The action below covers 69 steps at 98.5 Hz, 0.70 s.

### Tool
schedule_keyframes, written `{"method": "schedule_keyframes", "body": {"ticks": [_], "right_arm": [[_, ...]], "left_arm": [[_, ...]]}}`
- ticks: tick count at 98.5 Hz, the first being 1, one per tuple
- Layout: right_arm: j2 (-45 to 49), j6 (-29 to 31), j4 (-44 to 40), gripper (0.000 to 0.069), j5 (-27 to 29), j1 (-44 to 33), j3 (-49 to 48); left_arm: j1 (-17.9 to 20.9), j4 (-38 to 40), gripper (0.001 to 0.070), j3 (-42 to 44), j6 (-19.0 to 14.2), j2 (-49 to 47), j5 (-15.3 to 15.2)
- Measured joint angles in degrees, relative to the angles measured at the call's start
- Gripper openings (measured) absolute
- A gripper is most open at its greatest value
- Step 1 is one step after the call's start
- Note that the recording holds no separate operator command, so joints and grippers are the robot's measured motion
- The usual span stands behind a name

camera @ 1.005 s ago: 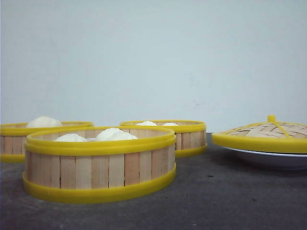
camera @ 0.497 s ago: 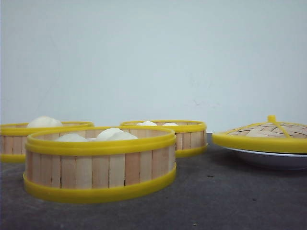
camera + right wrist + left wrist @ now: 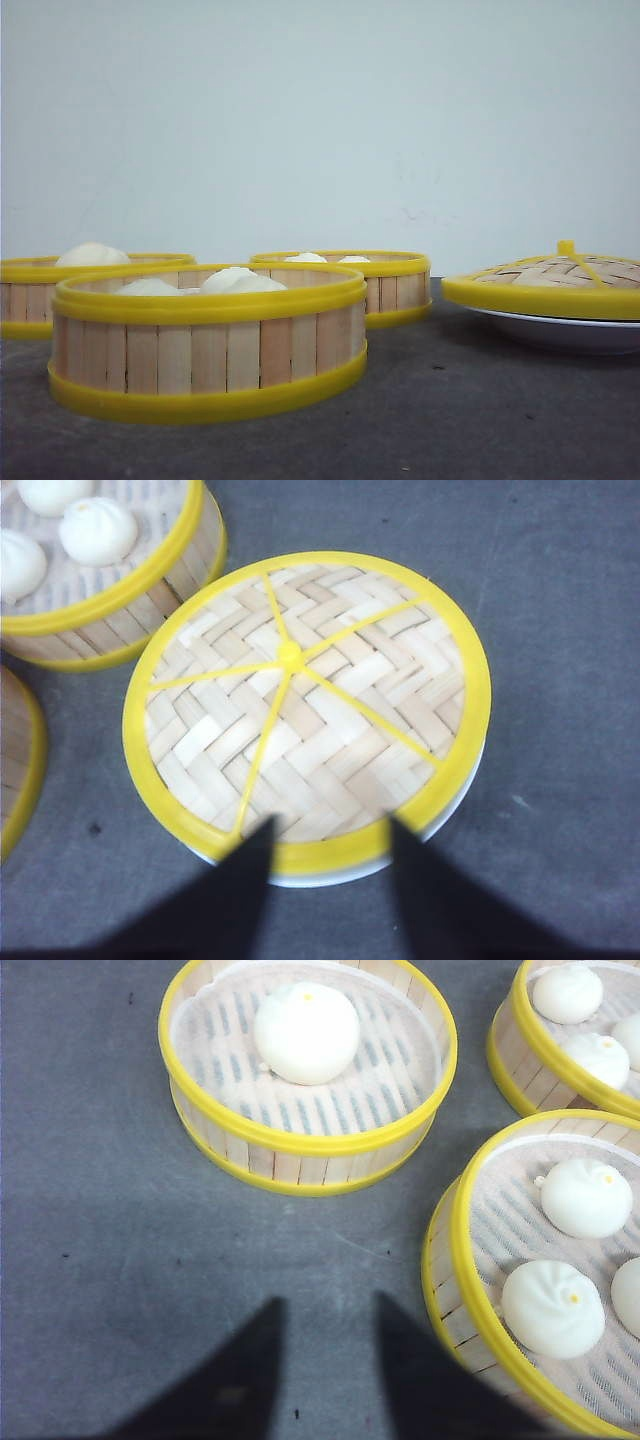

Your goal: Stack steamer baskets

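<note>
Left wrist view: my left claw hovers spread above the grey surface between two steamer baskets. My right claw, also spread, hangs over the woven lid; a third basket sits beyond.

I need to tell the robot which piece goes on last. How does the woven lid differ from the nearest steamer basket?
The woven lid is a closed, domed weave with a centre knob; the nearest steamer basket is open-topped with straight slatted walls. The lid rests on a white plate; the basket sits on the table. The basket holds white buns; the lid carries nothing. Both are round with yellow rims.
</note>
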Motion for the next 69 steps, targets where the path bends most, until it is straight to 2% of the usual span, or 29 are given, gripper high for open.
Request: {"method": "schedule_keyframes", "body": {"ticks": [8, 17, 38, 53, 69], "right_arm": [[0.0, 0.02, 0.0, 0.048, -0.02, 0.0, 0.0], [0.0, 0.02, 0.04, 0.0551, -0.02, 0.02, 0.0], [4.9, 1.7, 6.78, 0.0573, -3.28, 3.15, 0.79], [15.69, 3.13, 9.44, 0.0573, -3.41, 6.75, 6.14], [30.34, 3.28, 9.75, 0.0573, -3.08, 10.32, 17.14]], "left_arm": [[0.0, 0.0, 0.0345, 0.0, 0.04, -0.02, 0.02], [0.0, 0.0, 0.0385, 0.0, 0.0, -0.02, 0.0], [0.0, 0.0, 0.0392, 0.0, 0.0, -0.02, 0.0], [0.0, 0.0, 0.0392, 0.0, 0.0, -0.02, 0.0], [0.0, 0.0, 0.0392, 0.0, 0.0, -0.02, 0.0]]}}
